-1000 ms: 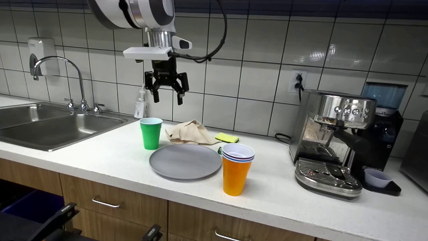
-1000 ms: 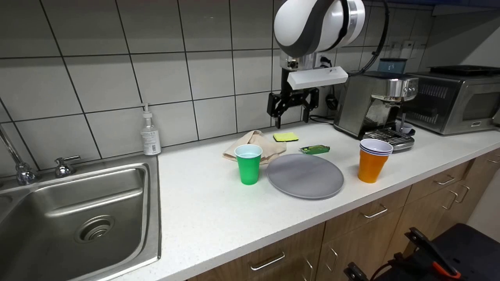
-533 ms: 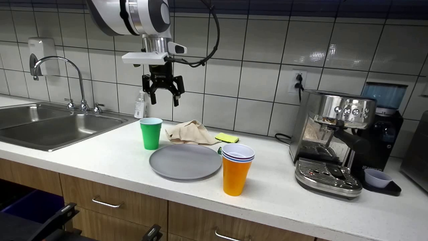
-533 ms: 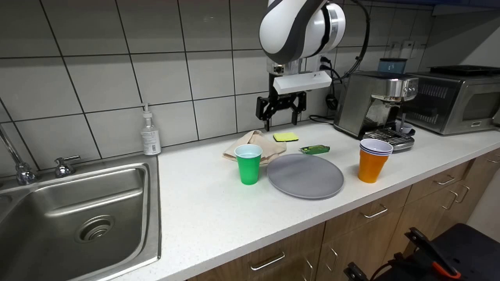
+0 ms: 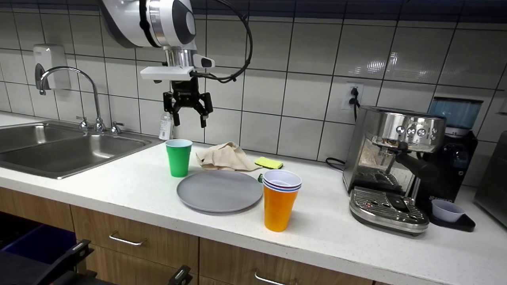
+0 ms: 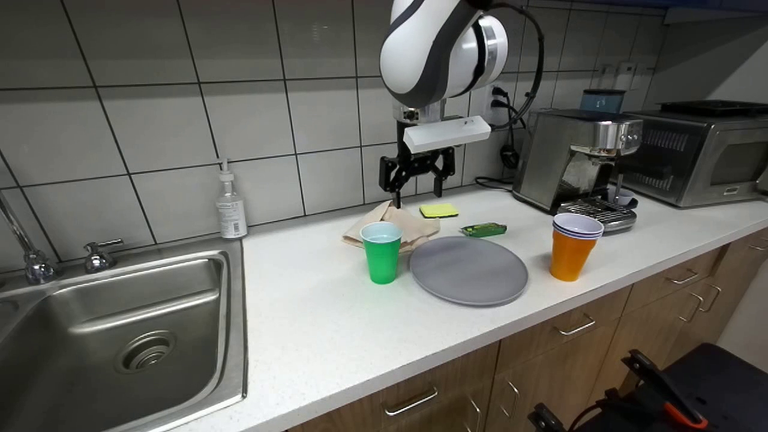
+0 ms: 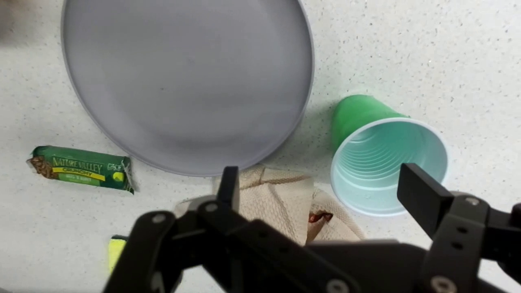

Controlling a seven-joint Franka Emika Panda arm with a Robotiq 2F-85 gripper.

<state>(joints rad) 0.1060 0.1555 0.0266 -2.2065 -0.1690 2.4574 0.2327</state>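
The 2 fingers are spread wide apart and hang above the table, tips pointing down. Nearest to them is the green cup, standing upright on the table. In the wrist view it sits at the right, and 1 fingertip overlaps part of its pale inside and rim; both exterior views show the fingers apart from it, their tips appearing higher than its rim. The other fingertip, in the wrist view, overlaps the rim of the gray plate and the edge of the beige cloth. The cloth, crumpled, shows between the 2 fingers there and lies near the cup; whether it touches the plate, I cannot tell. A green snack bar lies just beside the plate, a yellow sponge near the cloth. In both exterior views 1 stack of orange cups stands on the far side of the plate from the green cup.
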